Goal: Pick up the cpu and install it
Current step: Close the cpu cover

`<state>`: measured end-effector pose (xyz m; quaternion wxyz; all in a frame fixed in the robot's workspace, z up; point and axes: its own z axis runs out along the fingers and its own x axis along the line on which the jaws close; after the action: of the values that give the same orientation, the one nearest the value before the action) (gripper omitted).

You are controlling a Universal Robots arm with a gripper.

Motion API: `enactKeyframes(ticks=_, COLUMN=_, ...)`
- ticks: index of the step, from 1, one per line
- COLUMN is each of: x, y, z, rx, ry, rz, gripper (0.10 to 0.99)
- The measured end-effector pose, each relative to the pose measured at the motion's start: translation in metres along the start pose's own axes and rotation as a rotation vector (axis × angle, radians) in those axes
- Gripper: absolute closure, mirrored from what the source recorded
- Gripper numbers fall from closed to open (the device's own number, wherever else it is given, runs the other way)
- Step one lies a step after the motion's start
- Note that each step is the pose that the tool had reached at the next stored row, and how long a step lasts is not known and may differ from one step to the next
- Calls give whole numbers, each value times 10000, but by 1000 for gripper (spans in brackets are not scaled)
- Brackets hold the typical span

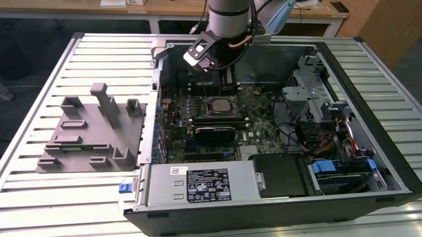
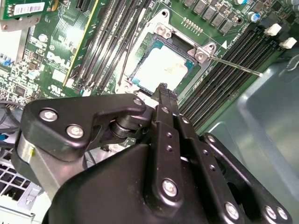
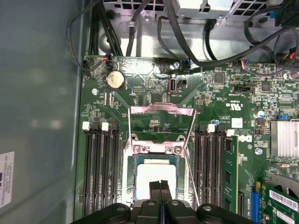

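The cpu [image 3: 155, 176], a silver square with a thin rim, lies flat in the motherboard socket inside the open computer case, and shows in both wrist views [image 2: 162, 69] and in the exterior view [image 1: 218, 104]. My gripper [image 3: 160, 185] hangs above the cpu's near edge with its two black fingers pressed together and nothing between them. In the second wrist view the gripper [image 2: 163, 87] points at that same edge. The exterior view puts the gripper [image 1: 208, 68] high over the board, toward the case's back wall. The socket's metal load plate [image 3: 161, 111] lies swung open.
Memory slots [image 3: 100, 168] flank the socket, and a thin lever [image 2: 236, 65] sticks out beside it. Cables [image 3: 196, 42] run along the case wall. A grey fixture block [image 1: 92, 133] stands on the slatted table at the exterior view's left. The power supply [image 1: 201, 185] fills the case's front left part.
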<state>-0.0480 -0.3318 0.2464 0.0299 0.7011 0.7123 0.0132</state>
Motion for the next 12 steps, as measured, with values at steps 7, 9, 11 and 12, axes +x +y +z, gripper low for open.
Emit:
enactKeyframes(ticks=7, x=-1, y=4, z=-64, rx=-1, ry=1, rz=0, gripper=980)
enactKeyframes(ticks=9, x=-1, y=4, z=-63, rx=-2, ry=2, rz=0, gripper=980)
enactKeyframes(ticks=11, x=-1, y=4, z=-64, rx=0, ry=-1, rz=0, gripper=980)
enactKeyframes(ticks=12, x=-1, y=4, z=-65, rx=0, ry=-1, rz=0, gripper=980)
